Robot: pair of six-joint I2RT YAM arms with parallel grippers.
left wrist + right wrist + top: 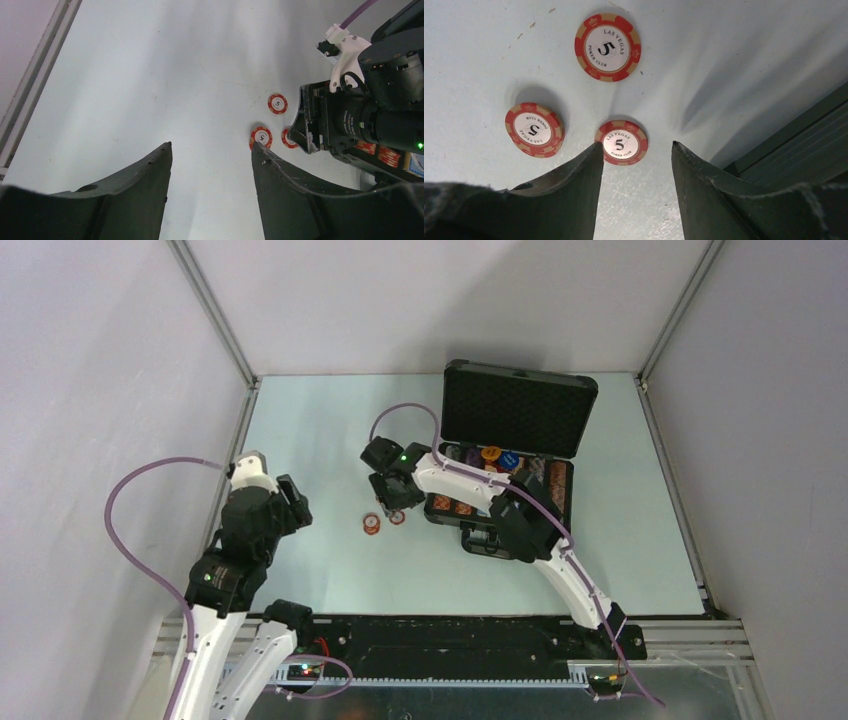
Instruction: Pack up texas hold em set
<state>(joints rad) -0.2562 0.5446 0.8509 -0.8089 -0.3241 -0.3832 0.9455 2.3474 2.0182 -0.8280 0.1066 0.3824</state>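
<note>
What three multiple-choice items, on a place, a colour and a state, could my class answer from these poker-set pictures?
1. The loose chips lie: A in a gripper; B on the table beside the case; C on an arm's base.
2. Their rims are mainly: A blue; B green; C red.
3. The case is: A latched shut; B open; C upside down.
Key: 1 B, they rest on bare table left of the case. 2 C, red with tan blocks around a white centre. 3 B, its inside shows.
</note>
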